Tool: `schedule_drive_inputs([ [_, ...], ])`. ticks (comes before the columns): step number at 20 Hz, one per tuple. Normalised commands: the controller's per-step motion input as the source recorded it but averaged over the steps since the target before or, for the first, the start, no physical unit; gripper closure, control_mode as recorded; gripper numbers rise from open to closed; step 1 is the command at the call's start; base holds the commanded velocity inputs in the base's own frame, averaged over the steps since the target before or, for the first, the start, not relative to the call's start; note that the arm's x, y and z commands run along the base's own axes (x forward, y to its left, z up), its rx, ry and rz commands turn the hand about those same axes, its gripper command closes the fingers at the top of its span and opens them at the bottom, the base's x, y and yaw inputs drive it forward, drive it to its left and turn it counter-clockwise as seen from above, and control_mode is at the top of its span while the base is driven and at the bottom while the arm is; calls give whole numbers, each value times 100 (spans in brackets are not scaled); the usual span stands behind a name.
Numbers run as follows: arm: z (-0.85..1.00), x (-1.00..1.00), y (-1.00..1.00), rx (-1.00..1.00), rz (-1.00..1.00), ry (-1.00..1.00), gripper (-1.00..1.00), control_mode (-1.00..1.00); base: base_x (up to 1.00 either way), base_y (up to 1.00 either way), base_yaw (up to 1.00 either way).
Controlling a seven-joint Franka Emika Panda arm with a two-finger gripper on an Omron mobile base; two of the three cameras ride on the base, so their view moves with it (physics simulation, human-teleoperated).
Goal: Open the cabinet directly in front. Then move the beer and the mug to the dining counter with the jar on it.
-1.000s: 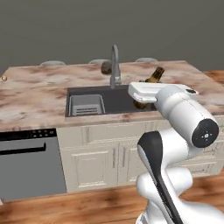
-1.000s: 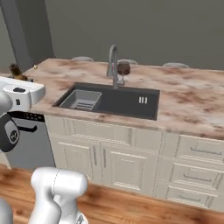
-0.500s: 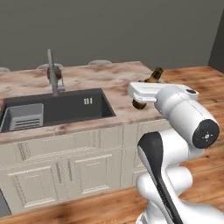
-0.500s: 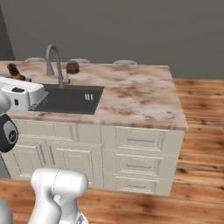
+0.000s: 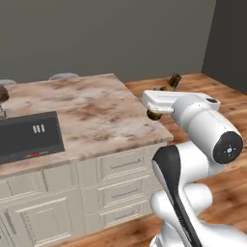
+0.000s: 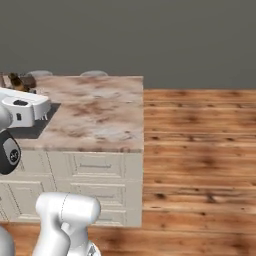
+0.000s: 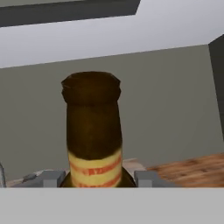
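The beer, a brown bottle with a yellowish label, stands right in front of the hand camera, and my gripper is shut on it, a grey fingertip on either side. In the left base view the beer tilts in my gripper above the right end of the dining counter. At the counter's far left edge sits the jar. The right base view has the beer at the left, over the dining counter. The mug and the cabinet are out of view.
A dark sink is set into the slab's left part. A round grey stool stands behind the counter. Cream drawers front it. Wooden floor lies open past the counter's right end.
Both base views have slid rightward along the counter, so the base has driven; sink and jar now sit far left. The beer stays in my gripper.
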Motion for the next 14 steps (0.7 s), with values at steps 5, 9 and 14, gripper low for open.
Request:
schedule_drive_inputs([
  [5,0,0,0,0,0,0,100,100,97,-100,0],
  [9,0,0,0,0,0,0,100,100,77,-100,-5],
  [14,0,0,0,0,0,0,100,100,64,-100,-9],
])
